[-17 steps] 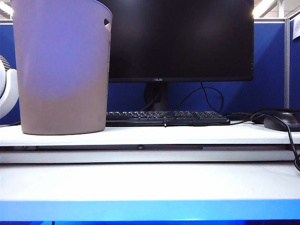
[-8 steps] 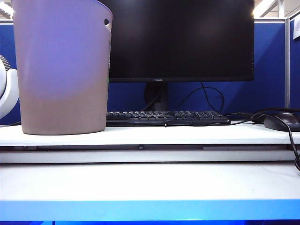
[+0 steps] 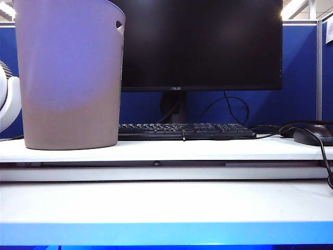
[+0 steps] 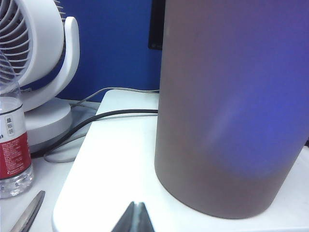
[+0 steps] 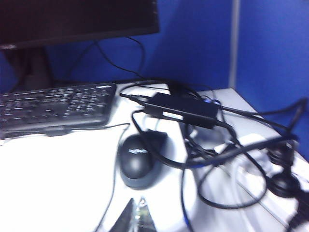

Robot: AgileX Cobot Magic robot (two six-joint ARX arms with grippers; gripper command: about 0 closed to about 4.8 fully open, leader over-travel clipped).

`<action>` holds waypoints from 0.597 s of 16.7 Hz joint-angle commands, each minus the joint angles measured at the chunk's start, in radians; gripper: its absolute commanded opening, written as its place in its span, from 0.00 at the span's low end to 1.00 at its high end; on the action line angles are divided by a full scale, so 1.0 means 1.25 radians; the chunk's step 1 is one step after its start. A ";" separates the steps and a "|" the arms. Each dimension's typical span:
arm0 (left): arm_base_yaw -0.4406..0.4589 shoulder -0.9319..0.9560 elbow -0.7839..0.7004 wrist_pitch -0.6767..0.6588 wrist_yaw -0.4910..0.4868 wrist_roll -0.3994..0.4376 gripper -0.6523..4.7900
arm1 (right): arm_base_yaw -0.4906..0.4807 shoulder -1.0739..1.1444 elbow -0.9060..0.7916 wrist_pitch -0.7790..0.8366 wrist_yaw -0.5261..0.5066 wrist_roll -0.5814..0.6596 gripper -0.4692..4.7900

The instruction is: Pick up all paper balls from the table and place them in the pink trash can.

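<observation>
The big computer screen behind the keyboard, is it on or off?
Off. The monitor is plain black, with nothing glowing on it.

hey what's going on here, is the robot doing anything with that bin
Nothing is being handled right now. The pink trash can stands on the raised shelf of the table, left of the monitor and keyboard. The left tool sits shut and empty in front of the bin; the right tool sits shut and empty near the mouse and cables. No paper balls show anywhere on the table.
</observation>
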 commanded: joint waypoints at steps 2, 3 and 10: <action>0.001 -0.002 0.000 0.008 -0.002 -0.002 0.11 | 0.001 -0.001 -0.006 0.034 -0.031 -0.029 0.08; 0.001 -0.002 0.000 0.008 -0.002 -0.002 0.11 | 0.001 -0.001 -0.006 0.036 -0.031 -0.028 0.08; 0.001 -0.002 0.000 0.008 -0.002 -0.002 0.11 | 0.000 -0.001 -0.006 0.037 -0.031 -0.028 0.08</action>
